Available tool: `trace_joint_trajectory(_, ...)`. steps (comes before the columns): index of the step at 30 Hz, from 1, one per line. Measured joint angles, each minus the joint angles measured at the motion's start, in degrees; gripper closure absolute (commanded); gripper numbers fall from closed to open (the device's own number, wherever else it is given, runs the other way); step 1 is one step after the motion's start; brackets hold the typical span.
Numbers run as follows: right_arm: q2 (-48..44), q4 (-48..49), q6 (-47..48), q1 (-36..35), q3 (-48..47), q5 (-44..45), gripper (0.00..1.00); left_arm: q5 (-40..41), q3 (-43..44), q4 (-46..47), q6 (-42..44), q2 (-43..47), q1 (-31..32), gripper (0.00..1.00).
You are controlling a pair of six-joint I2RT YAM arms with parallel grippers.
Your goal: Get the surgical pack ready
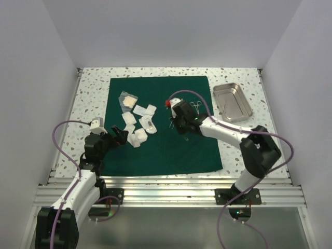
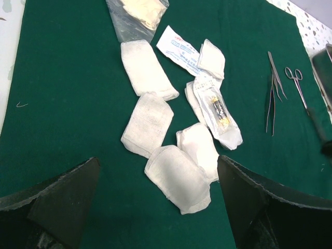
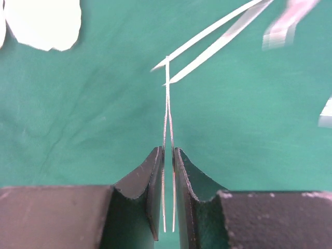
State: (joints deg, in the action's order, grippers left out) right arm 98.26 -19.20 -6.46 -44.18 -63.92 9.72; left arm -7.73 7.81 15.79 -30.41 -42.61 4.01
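The dark green drape [image 1: 171,145] lies spread flat on the table; it also fills the left wrist view [image 2: 67,104] and the right wrist view [image 3: 93,119]. My right gripper [image 1: 176,123] is over its middle, shut [image 3: 168,150] on thin steel tweezers [image 3: 167,114] that stick out ahead of the jaws just above the cloth. A second pair of tweezers [image 3: 218,39] lies beyond them. My left gripper [image 1: 119,136] is open and empty [image 2: 158,161] low over the drape's left part, in front of several white gauze packets [image 2: 179,176].
A shiny steel tray [image 1: 233,101] stands empty on the speckled table, right of the drape. Scissors [image 1: 196,106] lie on the drape near its right edge. Clear plastic pouches [image 2: 218,109] lie among the gauze. White walls close in the table on three sides.
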Motion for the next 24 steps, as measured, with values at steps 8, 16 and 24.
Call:
trace_joint_trajectory(8, -10.4, 0.7, 4.9, 22.0, -0.6, 0.0, 0.82, 0.0, 0.0, 0.0, 0.0, 0.0, 0.0, 0.00)
trace_joint_trajectory(16, -1.7, 1.0, 10.0, 36.7, -9.2, 0.9, 0.83, 0.0, 0.0, 0.0, 0.0, 0.0, 0.0, 0.00)
trace_joint_trajectory(24, 13.4, 0.3, 10.3, 41.8, -21.0, 0.9, 0.83, 0.0, 0.0, 0.0, 0.0, -0.3, 0.0, 0.00)
